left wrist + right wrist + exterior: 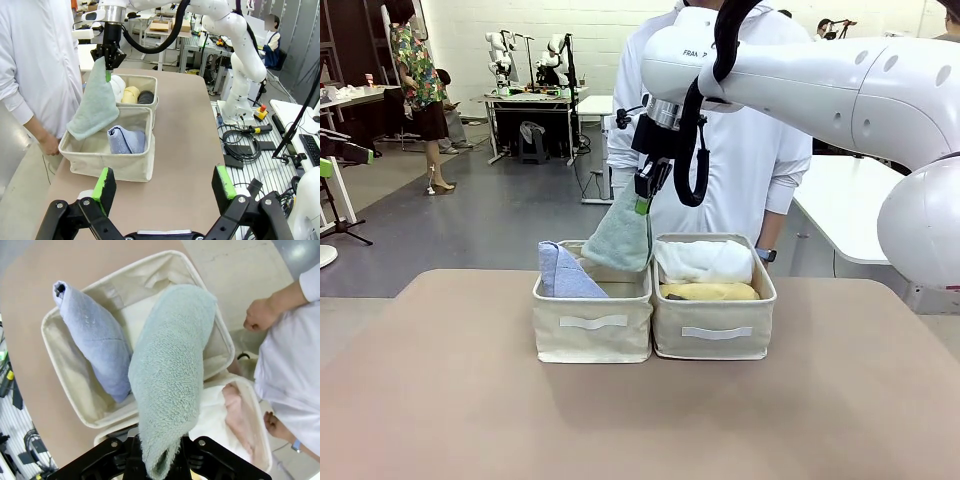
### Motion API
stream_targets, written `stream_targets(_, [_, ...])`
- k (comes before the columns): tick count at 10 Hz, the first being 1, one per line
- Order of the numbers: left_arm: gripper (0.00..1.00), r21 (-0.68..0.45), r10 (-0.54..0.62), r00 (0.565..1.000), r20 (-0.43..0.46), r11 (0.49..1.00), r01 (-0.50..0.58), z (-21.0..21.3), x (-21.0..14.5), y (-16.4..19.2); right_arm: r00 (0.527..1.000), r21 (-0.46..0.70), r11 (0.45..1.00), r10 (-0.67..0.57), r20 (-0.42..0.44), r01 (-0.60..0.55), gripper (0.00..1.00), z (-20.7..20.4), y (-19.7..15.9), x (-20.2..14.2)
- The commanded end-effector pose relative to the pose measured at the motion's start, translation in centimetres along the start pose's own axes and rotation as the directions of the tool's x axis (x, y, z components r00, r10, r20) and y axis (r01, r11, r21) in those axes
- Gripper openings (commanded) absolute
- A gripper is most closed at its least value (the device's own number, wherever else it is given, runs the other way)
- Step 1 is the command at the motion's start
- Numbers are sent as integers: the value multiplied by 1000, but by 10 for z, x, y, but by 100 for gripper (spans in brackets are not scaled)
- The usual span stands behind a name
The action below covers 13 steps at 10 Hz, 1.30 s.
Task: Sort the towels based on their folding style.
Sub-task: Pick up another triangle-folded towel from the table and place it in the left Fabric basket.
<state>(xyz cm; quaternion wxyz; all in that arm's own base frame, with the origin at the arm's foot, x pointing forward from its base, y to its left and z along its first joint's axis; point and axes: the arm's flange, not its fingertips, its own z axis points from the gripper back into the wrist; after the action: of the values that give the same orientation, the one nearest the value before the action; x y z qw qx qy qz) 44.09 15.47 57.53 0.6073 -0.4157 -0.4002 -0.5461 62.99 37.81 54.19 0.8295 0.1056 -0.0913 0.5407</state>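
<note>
Grey-green towel dangling from right pincer, above left basket.

From the robot's side the front camera faces the person across the table, while both wrist cameras (the right one closest) share the baskets.

Two baskets side by side mid-table, cone towel in the left one

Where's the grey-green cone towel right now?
The grey-green towel hangs from the right gripper above the left basket, beside the lavender-blue towel inside it.
</note>
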Motion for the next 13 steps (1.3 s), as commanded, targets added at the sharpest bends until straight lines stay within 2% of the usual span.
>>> stream_targets(1, [100, 2, -6, 1000, 6, 1000, 6, 1, 1, -1, 1000, 13, 1000, 4, -10, -4, 8, -8, -4, -4])
stream_targets(6, [100, 2, -6, 1000, 6, 1000, 6, 1, 1, -1, 998, 35, 998, 54, 16, -54, 8, -27, -3, -1])
stream_targets(13, [100, 2, -6, 1000, 6, 1000, 6, 1, 1, -1, 996, 94, 993, 76, -39, -72, 8, -49, 4, -1])
